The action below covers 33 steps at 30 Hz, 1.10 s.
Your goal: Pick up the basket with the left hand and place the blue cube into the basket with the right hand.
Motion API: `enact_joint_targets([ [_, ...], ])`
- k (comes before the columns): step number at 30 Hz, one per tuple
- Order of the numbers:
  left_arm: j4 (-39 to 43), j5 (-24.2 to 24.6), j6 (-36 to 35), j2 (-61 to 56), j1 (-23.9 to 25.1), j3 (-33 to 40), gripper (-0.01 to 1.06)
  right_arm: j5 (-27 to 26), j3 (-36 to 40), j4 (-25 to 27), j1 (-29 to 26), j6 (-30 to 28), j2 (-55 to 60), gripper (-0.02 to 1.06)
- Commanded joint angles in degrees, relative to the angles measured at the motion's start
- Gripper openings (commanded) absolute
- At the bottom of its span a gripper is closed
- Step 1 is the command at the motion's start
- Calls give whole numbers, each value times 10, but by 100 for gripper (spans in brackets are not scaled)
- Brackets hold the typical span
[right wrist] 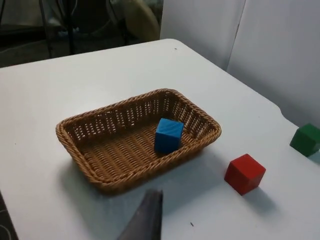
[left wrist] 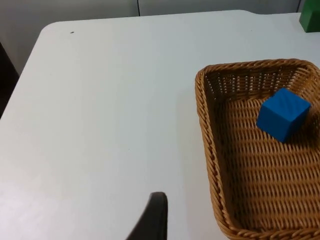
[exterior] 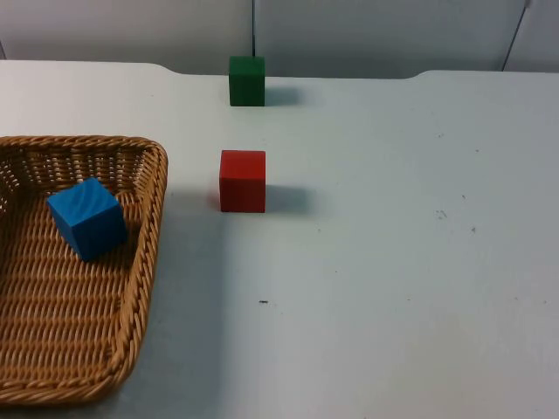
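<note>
Whether the left gripper (left wrist: 152,220) and the right gripper (right wrist: 147,215) are spread or closed cannot be told; both hang above the white table (exterior: 393,262), clear of everything. The blue cube (exterior: 86,217) already lies inside the wicker basket (exterior: 148,227), near its far wall. The basket looks light and stiff, best pinched on its braided rim; the cube seems rigid with flat faces.

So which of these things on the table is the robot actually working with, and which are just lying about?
Part of the job:
- the woven brown wicker basket, resting on the white table top
- the blue wooden cube, already lying inside the basket

Just lying about:
- the red cube, on the table beside the basket
- the green cube, farther back, near the grey partition wall
</note>
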Motion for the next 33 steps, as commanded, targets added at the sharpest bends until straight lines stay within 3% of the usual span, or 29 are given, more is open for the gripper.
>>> enact_joint_targets([
  [1,-6,-4,2,-2,-3,1,84,13,14,-6,1,6,-26,87],
  [11,-7,-5,5,-2,-3,1,88,166,39,-6,1,72,-178,87],
  [14,-10,-5,6,-2,-3,1,105,211,39,-7,1,75,-228,87],
  [22,-10,-5,6,-2,-3,1,105,263,37,-12,1,79,-270,87],
  [25,-10,-5,6,-2,-3,1,105,326,37,-25,1,93,-270,87],
  [33,-10,-5,6,-2,-3,1,105,333,37,-37,1,114,-270,87],
])
